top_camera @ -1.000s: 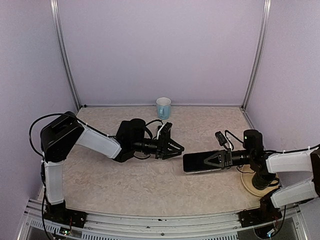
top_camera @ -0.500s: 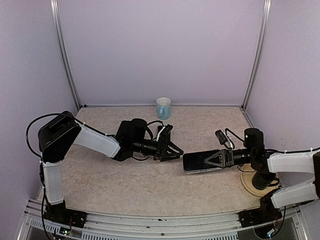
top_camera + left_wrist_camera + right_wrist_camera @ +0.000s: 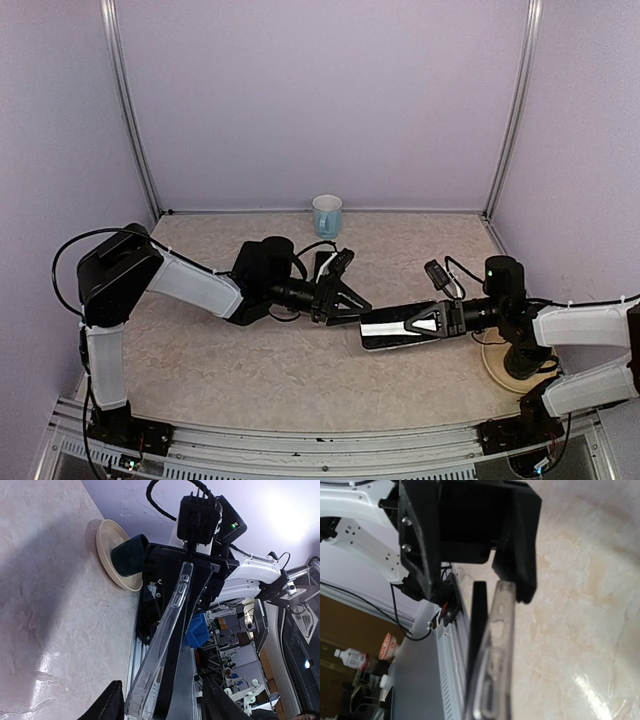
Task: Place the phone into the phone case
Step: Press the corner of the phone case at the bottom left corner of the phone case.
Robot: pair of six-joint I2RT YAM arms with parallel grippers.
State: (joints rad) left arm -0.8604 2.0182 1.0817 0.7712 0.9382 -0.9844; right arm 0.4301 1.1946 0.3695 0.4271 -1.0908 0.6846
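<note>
My right gripper is shut on one end of a black phone and a clear phone case, held together above the table. Seen edge-on, the phone and the case lie side by side and spread slightly apart toward their free end. My left gripper is open, with its two black fingers standing on either side of that free end. I see no finger pressing on it. The right gripper's own fingers are hidden in its wrist view.
A pale blue cup stands at the back wall. A beige plate with a dark green cup on it sits under the right arm. The table's metal front rail runs along the near edge.
The left gripper opened wider and moved slightly toward the near edge. The right gripper moved the phone and case slightly, so their free end now lies between the left fingers.
</note>
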